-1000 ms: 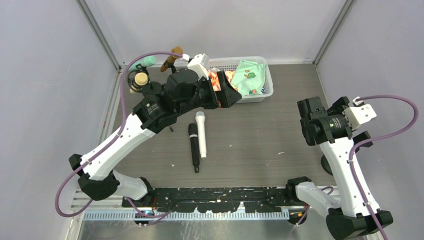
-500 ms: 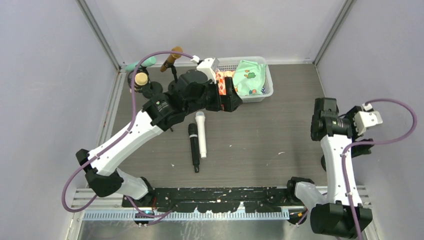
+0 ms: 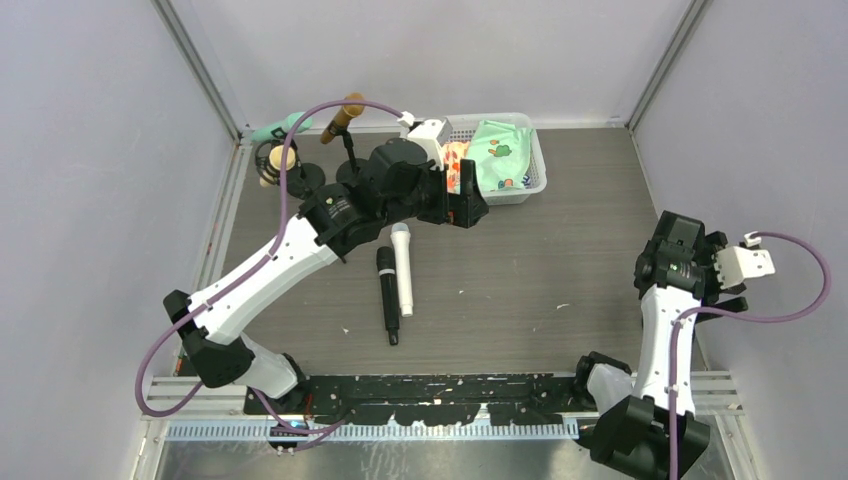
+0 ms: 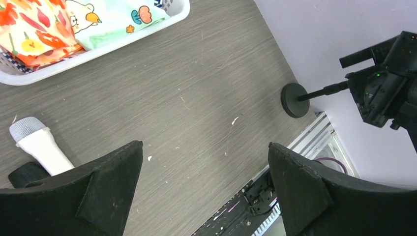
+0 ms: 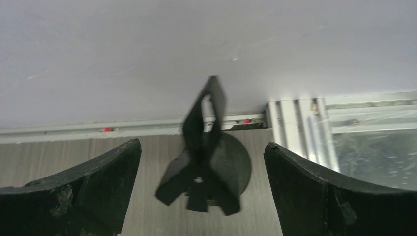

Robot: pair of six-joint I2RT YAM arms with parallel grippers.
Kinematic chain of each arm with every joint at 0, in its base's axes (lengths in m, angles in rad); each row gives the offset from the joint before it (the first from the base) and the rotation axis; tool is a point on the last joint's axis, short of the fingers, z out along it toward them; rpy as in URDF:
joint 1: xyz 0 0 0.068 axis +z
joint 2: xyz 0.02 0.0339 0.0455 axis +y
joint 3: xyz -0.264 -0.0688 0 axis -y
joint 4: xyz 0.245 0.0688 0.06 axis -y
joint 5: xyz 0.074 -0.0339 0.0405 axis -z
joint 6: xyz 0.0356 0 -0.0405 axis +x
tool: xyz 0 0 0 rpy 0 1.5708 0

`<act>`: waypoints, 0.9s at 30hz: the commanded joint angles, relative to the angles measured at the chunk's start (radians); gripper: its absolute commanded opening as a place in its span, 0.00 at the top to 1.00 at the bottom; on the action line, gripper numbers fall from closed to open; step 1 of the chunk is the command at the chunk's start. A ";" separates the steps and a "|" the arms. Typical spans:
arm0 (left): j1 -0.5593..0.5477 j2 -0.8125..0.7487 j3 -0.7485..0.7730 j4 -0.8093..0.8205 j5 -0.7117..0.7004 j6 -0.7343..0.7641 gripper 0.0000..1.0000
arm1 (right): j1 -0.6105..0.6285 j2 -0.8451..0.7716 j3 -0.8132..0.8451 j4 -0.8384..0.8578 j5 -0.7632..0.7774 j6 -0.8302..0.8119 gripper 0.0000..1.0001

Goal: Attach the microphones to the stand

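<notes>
Left gripper (image 4: 204, 144): my jaws gape wide, holding nothing, above the grey wood-grain table (image 3: 550, 260) near the white plastic basket (image 3: 536, 172) of patterned cloths. Right gripper (image 5: 201, 142): equally wide, empty, facing a black clip-top stand (image 5: 209, 162) by the wall. White stick microphone (image 3: 402, 265) and black stick microphone (image 3: 387, 295) lie side by side mid-table. Brown-gold microphone (image 3: 343, 115), mint green microphone (image 3: 280, 127) and pale yellow microphone (image 3: 281, 160) sit up on stands in the far-left corner.

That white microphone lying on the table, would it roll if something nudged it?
Probably stiff: the white microphone is a straight slim stick. Round, so it would likely roll sideways; the black microphone alongside might block it.
</notes>
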 commanded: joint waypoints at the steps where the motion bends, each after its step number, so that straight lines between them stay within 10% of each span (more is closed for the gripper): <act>1: 0.007 -0.007 0.035 0.038 0.014 0.047 0.00 | -0.020 0.055 0.011 0.137 -0.113 0.009 0.02; 13: 0.029 -0.027 0.003 0.066 0.035 0.090 0.00 | -0.031 0.113 0.079 0.153 -0.110 -0.023 0.18; 19: 0.032 -0.033 -0.007 0.073 0.048 0.103 0.00 | -0.031 0.095 0.114 0.110 -0.098 -0.037 0.02; 27: 0.034 -0.032 -0.008 0.080 0.068 0.106 0.00 | -0.032 0.077 0.144 0.123 -0.098 -0.064 0.11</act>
